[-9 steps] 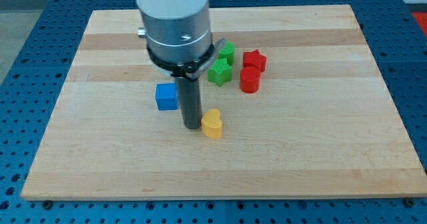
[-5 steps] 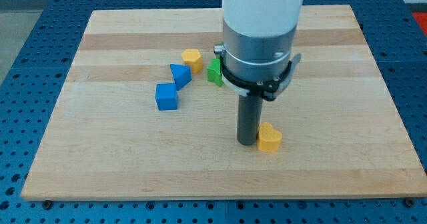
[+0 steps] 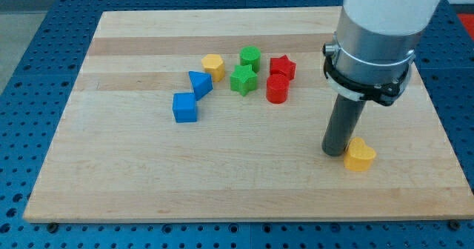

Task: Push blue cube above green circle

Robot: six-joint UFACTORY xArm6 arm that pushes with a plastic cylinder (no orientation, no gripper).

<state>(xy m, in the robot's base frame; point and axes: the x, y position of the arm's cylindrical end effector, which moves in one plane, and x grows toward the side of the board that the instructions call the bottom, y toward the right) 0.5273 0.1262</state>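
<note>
The blue cube (image 3: 185, 107) sits on the wooden board (image 3: 148, 175) left of centre. The green circle (image 3: 250, 57) stands near the view's top, to the upper right of the cube. My tip (image 3: 335, 151) is far to the view's right of both, low on the board, touching the left side of a yellow heart block (image 3: 360, 155).
A blue triangle (image 3: 199, 83) lies just above the cube, with a yellow hexagon (image 3: 213, 66) above it. A green star (image 3: 243, 79) sits below the green circle. A red star (image 3: 282, 67) and a red cylinder (image 3: 277, 89) stand to its right.
My tip has slid to the view's right, pushing the yellow heart along with it from the board's middle to the right side. The other blocks have not moved.
</note>
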